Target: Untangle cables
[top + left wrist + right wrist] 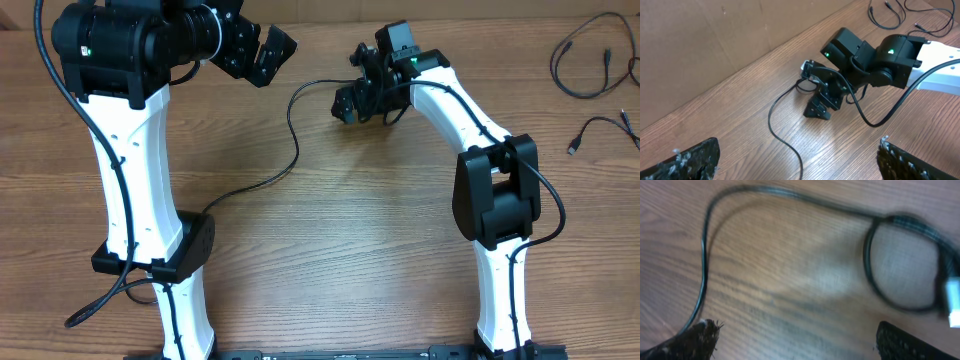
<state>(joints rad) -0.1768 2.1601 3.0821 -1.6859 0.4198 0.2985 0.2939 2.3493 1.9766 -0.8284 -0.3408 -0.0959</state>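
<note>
Two claws, both released, nothing held. Low over the tabletop, the right gripper [348,102] hovers at one end of a thin black cable [292,140], which snakes across mid-table toward the left arm's base. The left gripper [268,50] hangs apart, top left.

Near its silver plug [953,302] the cord forms a loop [900,265]. Risk: a pull on the wrong strand prob. tightens it into a knot, or drags the far end vs. the arm base.

Two other cables [585,65] lie far right, separate.

Surface: brown wood-grain table [400,260], w/ a plain brown board wall [700,45] behind.
</note>
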